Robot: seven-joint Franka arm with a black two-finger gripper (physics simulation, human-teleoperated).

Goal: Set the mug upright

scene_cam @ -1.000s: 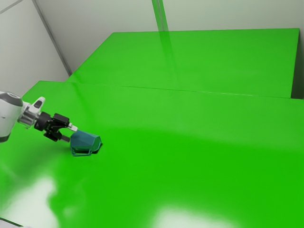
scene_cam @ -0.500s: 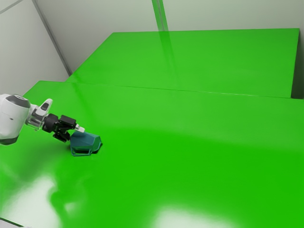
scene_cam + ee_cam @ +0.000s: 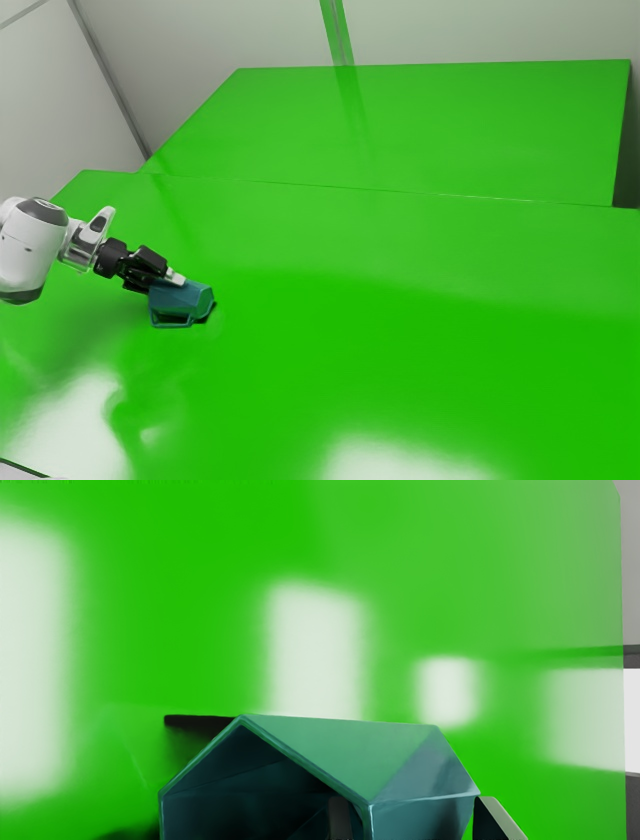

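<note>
At left, your gripper (image 3: 417, 820) reaches in low, jaws apart, one finger (image 3: 340, 819) at the open mouth, the other outside, probably to straddle the mug (image 3: 184, 297) for lifting. The mug lies sideways on the table (image 3: 400, 330), handle (image 3: 172, 324) on its near side, perhaps checking any roll.
</note>
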